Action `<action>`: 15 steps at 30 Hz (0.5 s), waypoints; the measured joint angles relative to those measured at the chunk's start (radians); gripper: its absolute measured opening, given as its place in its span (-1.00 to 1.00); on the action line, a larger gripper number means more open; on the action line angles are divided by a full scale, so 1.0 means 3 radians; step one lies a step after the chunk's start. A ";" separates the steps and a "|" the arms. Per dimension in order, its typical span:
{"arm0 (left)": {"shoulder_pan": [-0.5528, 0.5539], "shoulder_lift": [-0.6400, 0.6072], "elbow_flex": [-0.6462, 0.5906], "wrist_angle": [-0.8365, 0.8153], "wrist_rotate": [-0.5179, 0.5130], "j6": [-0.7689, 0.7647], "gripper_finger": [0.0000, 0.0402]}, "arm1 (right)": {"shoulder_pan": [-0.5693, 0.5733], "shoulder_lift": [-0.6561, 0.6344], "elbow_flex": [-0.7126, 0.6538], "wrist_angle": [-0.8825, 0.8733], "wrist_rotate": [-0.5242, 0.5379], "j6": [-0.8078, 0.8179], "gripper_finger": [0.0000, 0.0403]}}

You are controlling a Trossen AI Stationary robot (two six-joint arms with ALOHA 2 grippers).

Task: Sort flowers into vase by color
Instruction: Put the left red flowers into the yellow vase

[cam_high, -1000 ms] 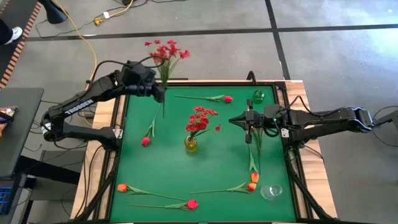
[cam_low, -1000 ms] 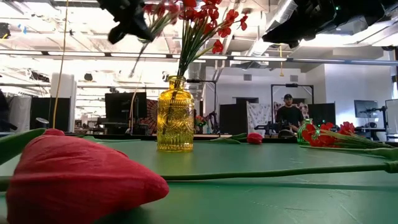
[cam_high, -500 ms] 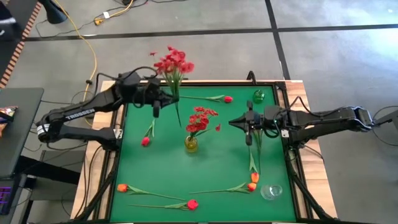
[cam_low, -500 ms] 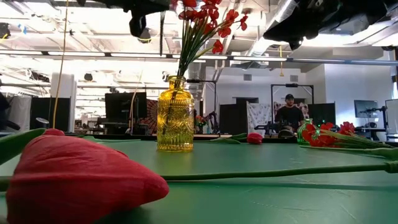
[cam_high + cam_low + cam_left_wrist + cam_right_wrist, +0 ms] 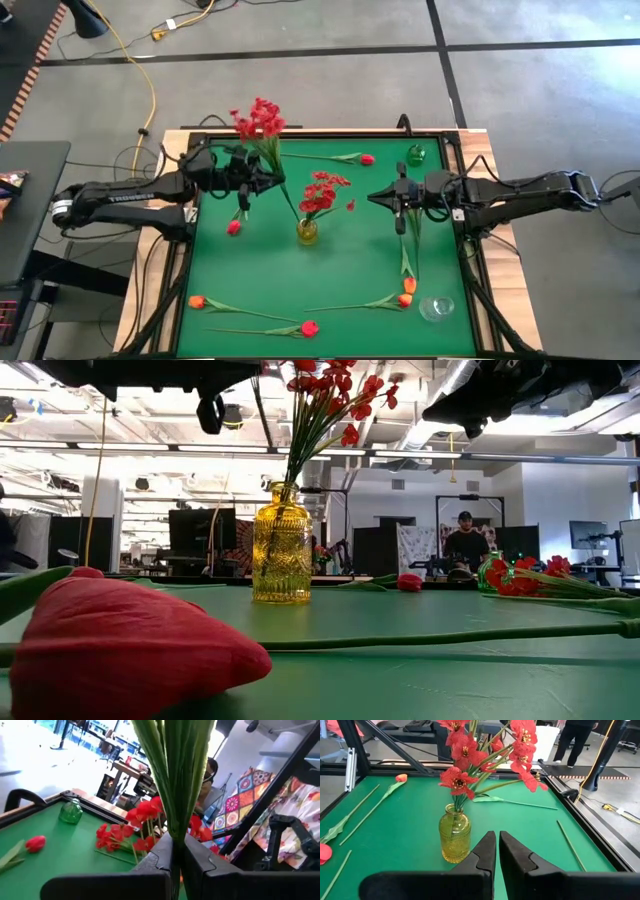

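My left gripper (image 5: 250,178) is shut on a bushy red sprig (image 5: 257,120), held in the air left of the yellow glass vase (image 5: 307,232). The sprig's lower stem end (image 5: 296,213) points toward the vase. A second red sprig (image 5: 322,189) stands in that vase by its stems. My right gripper (image 5: 374,195) hovers right of the vase, shut and empty, and faces the vase (image 5: 454,835). Red-pink tulips (image 5: 366,159) (image 5: 233,227) (image 5: 309,327) and orange tulips (image 5: 196,301) (image 5: 407,291) lie flat on the green mat. My left gripper pinches the sprig's bundle of green stems (image 5: 174,825) between its two fingers, partway along their length. The fingers come level from the table's left side and lie across the stems. The sprig is lifted clear and tilted, with its blossoms up and toward the far edge and its stem end below.
A small green vase (image 5: 416,154) stands at the far right corner and a clear glass vase (image 5: 436,308) at the near right. A raised frame (image 5: 190,250) borders the mat. A person (image 5: 463,542) stands in the room beyond the table.
My left gripper has carried the sprig toward the table's near edge and closer to the yellow vase. The sprig has tipped: its lower stem end has swung toward the vase and its blossoms have followed toward the near edge.
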 joint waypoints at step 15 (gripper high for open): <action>-0.0391 0.0230 -0.0012 0.0016 -0.0403 0.0577 -1.00 | -0.0004 0.0000 0.0000 0.0004 0.0000 -0.0006 -0.75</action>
